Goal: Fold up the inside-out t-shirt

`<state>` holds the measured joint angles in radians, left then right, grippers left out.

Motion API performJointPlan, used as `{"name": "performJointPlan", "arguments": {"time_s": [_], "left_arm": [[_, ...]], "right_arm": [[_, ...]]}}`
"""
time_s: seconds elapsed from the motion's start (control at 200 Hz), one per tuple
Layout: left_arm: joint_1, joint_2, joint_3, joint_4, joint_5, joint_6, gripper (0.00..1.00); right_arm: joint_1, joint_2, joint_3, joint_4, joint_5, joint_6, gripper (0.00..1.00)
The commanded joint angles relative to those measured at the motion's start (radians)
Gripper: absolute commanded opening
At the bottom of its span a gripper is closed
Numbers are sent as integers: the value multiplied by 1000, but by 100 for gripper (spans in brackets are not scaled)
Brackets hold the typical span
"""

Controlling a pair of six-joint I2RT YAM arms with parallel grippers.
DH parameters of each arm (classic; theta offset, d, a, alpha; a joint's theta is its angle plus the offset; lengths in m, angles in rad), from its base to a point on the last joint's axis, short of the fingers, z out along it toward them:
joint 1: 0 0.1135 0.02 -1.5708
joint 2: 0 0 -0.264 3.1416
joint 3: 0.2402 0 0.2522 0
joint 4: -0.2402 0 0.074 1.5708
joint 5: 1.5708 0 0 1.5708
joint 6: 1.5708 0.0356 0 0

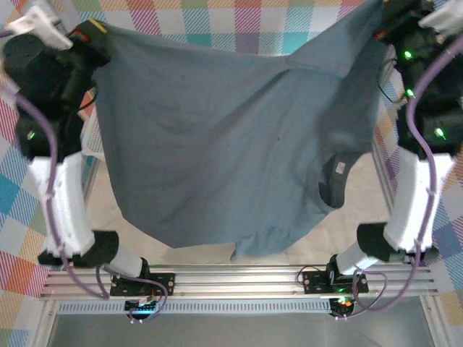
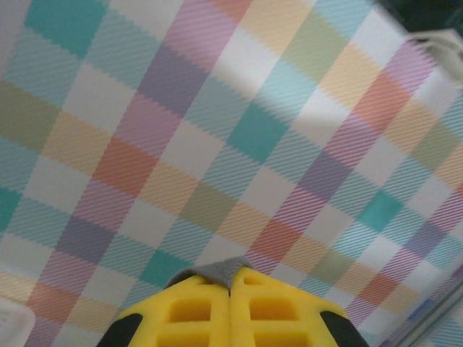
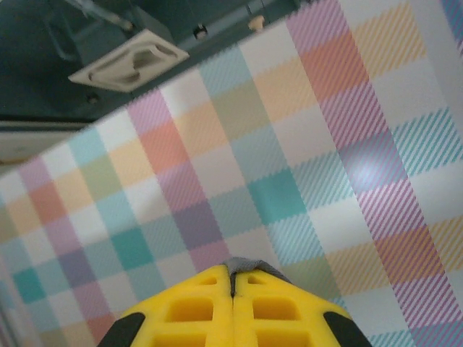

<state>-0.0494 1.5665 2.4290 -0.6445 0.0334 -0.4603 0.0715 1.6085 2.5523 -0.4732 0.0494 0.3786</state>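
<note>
Robot lab bench: aluminium rail frame point(image 1: 239, 278), pastel checked cloth point(image 2: 217, 144).

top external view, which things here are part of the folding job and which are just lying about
In the job:
dark slate-grey soft-fabric t-shirt, hanging spread between the arms
left claw, shut on a shirt edge
right claw, shut on a shirt edge

Lying about:
pastel checked backdrop cloth
silver metal rail under the arm bases

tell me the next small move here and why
Probably lower both hands together toward the beige table top, keeping them apart. The left hand and right hand are each shut on an edge of the t-shirt, which hangs spread and sagging between them, ready to lay flat.
</note>
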Motion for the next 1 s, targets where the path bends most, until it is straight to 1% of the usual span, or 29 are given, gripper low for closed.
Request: {"name": "performJointPlan", "arguments": {"time_s": [0.0, 0.055, 0.08, 0.15, 0.19, 0.32, 0.465, 0.535, 0.59, 0.61, 0.66, 0.74, 0.78, 0.815, 0.825, 0.835, 0.905, 0.995], "left_arm": [[14, 143, 61, 80, 28, -29, 0], [16, 213, 149, 72, 22, -29, 0], [19, 243, 190, 67, 20, -30, 0], [33, 309, 309, 57, 30, -44, 0], [45, 326, 344, 68, 37, -59, 0], [89, 306, 357, 109, 66, -120, 0], [95, 280, 352, 98, 99, -137, 0], [95, 270, 313, 88, 126, -149, 0], [95, 257, 269, 49, 131, -143, 0], [95, 249, 237, 32, 132, -136, 0], [95, 216, 142, 13, 144, -106, 0], [95, 127, -143, 85, 183, -70, 0], [95, 83, -286, 128, 204, -57, 0], [94, 50, -406, 154, 216, -49, 0], [93, 42, -440, 160, 216, -49, 0], [93, 33, -473, 166, 218, -51, 0], [87, -23, -710, 220, 235, -70, 0], [64, -85, -1010, 323, 251, -109, 0]], "right_arm": [[-9, 146, 113, 88, -44, -59, 0], [-9, 242, 255, 96, -68, -62, 0], [-10, 267, 291, 114, -66, -58, 0], [-21, 278, 290, 195, -55, -33, 0], [-29, 277, 297, 221, -57, -26, 0], [-71, 234, 299, 232, -82, -1, 0], [-127, 167, 242, 208, -144, 88, 0], [-127, 143, 198, 159, -171, 81, 0], [-127, 119, 132, 75, -189, 73, 0], [-127, 111, 105, 57, -196, 70, 0], [-127, 70, -37, 13, -240, 62, 0], [-127, 13, -245, -46, -308, 50, 0], [-127, -20, -387, -67, -341, 45, 0], [-127, -47, -492, -64, -352, 54, 0], [-128, -61, -552, -57, -355, 64, 0], [-128, -66, -569, -56, -356, 67, 0], [-127, -137, -838, -4, -376, 96, 0], [-128, -219, -1141, 70, -361, 149, 0]]}}
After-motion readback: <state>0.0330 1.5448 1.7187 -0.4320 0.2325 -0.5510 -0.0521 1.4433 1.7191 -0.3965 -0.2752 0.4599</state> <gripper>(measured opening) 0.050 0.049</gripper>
